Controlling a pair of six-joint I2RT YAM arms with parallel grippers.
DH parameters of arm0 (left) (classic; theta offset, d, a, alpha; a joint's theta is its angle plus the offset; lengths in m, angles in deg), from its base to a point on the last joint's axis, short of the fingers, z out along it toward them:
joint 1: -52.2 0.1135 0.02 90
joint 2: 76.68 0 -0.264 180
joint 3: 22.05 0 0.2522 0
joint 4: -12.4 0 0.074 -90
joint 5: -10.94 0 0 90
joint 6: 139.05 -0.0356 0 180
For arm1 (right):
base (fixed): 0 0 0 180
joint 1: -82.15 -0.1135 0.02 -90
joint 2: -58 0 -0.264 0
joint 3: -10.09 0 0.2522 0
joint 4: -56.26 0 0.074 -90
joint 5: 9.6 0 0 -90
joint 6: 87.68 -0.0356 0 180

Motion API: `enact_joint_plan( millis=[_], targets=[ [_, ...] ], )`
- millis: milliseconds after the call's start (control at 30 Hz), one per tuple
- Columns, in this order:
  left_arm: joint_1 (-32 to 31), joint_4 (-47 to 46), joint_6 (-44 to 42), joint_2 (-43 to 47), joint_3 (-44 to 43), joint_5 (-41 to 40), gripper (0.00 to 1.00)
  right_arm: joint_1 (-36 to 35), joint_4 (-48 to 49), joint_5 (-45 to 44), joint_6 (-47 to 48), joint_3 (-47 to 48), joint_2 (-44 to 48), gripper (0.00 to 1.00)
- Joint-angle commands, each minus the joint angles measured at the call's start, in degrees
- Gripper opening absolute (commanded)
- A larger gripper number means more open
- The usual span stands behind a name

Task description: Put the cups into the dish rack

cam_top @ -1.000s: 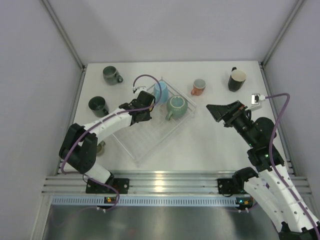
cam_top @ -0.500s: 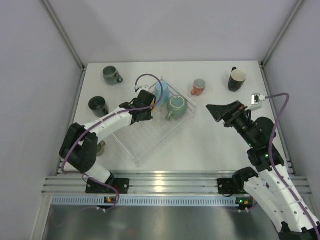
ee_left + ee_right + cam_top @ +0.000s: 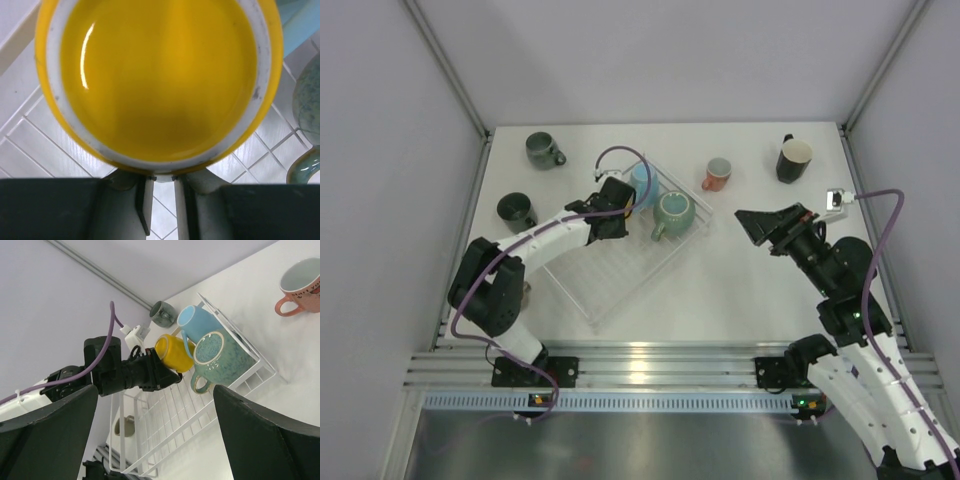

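- Found left end effector [image 3: 160, 181] clenched on yellow ceramic mug [image 3: 159, 75], just ahead of it, over white wire dish rack [image 3: 610, 282].
- Called for gentle lowering, clear of light blue mug [image 3: 197, 320] alongside.
- Saw right end effector [image 3: 752, 224] released, empty.

The yellow cup [image 3: 160, 75] is glossy glazed ceramic, ringed by a duller white band. The teal-green cup [image 3: 227, 360] has a speckled glaze. The dish rack [image 3: 610, 282] is white wire on a matt white table [image 3: 750, 290].
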Motion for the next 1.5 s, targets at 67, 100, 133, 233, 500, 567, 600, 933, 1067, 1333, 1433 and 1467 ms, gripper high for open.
enact_joint_plan(
  millis=[67, 100, 133, 233, 500, 567, 600, 933, 1067, 1333, 1433, 1467],
  targets=[
    [0.3, -4.2, -1.2, 0.9, -3.1, -1.6, 0.33, 0.2, -0.2, -1.3, 1.7, 3.3, 1.0, 0.99],
    [0.3, -4.0, -1.2, 1.1, -3.0, -1.6, 0.36, 0.2, -0.3, -1.4, 1.7, 3.2, 0.9, 0.99],
    [0.3, -4.1, -1.1, 1.5, -2.8, -1.6, 0.38, 0.1, -0.3, -1.4, 1.7, 3.3, 0.9, 0.99],
    [0.3, -2.7, -0.7, 2.3, -2.4, -1.9, 0.41, 0.2, -1.5, -1.6, 1.7, 3.9, 0.0, 0.99],
    [0.3, 0.4, 0.3, 6.3, -2.1, -4.0, 0.44, 0.2, -6.1, -5.3, 3.1, 8.0, -6.7, 0.99],
    [0.3, 1.2, 0.5, 7.8, -2.1, -5.0, 0.45, 0.2, -8.8, -7.6, 5.9, 11.4, -10.8, 0.99],
    [0.3, 1.4, 0.5, 8.3, -2.1, -5.3, 0.45, 0.3, -9.9, -8.8, 7.1, 12.7, -12.4, 1.0],
    [0.6, 1.9, -3.7, 17.3, -3.7, 3.8, 0.46, 11.1, -15.5, -19.8, 20.5, 28.8, -33.0, 0.99],
    [0.7, 1.9, -4.8, 20.4, -4.0, 11.6, 0.46, 18.4, -17.5, -17.2, 22.4, 34.6, -42.8, 0.97],
    [0.6, -0.5, -1.9, 26.1, -2.3, 21.8, 0.47, 29.4, -16.0, -13.8, 22.8, 41.5, -57.5, 0.8],
    [0.6, -1.2, -1.6, 27.0, -1.9, 22.9, 0.48, 30.2, -16.2, -13.4, 21.1, 44.8, -62.5, 0.75],
    [0.6, -1.2, -1.6, 27.0, -2.0, 23.5, 0.48, 30.5, -16.9, -12.9, 19.9, 46.5, -64.6, 0.73]
  ],
)
